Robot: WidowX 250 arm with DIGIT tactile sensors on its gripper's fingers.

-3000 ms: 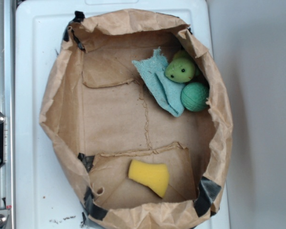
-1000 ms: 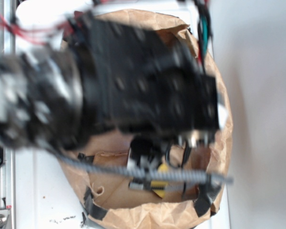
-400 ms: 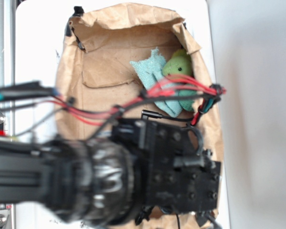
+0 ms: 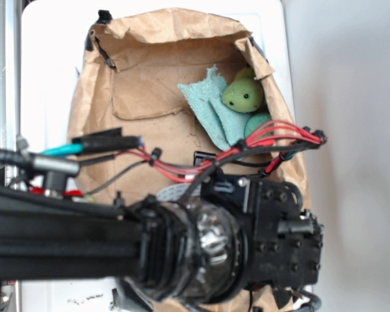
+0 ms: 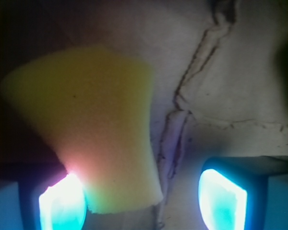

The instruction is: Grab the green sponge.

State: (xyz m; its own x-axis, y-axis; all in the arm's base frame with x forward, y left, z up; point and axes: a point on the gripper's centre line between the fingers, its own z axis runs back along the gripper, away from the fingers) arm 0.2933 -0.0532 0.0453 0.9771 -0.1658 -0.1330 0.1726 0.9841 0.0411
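1. The green sponge (image 5: 93,129), a yellow foam block with a pinched waist, lies flat on the brown paper floor of the bag. In the wrist view it sits toward the left pad of the pincer (image 5: 144,201): its lower left corner is at the glowing left fingertip (image 5: 62,201), apparently touching it, while its right edge stands well clear of the right fingertip (image 5: 221,199).

2. The pincer is open, its pads spread with nothing between them but part of the sponge's narrow end and bare paper. The sponge is not centred in the gap.

3. In the exterior view the arm (image 4: 182,250) now covers the near end of the paper bag (image 4: 175,39), so the sponge is hidden there. A moment ago the arm sat slightly higher in the picture and further left; three seconds ago it was not over the bag at all. It has come down over the sponge's end of the bag.

4. By my judgement the approach is nearly done: a small shift leftward, then closing, is what remains.

5. Far from the pincer, at the opposite end of the bag, rest a light green plush toy (image 4: 244,96), a blue cloth (image 4: 214,110) and a dark green ball (image 4: 255,123), partly behind red wires (image 4: 273,133). The bag stands on a white bench (image 4: 52,58).
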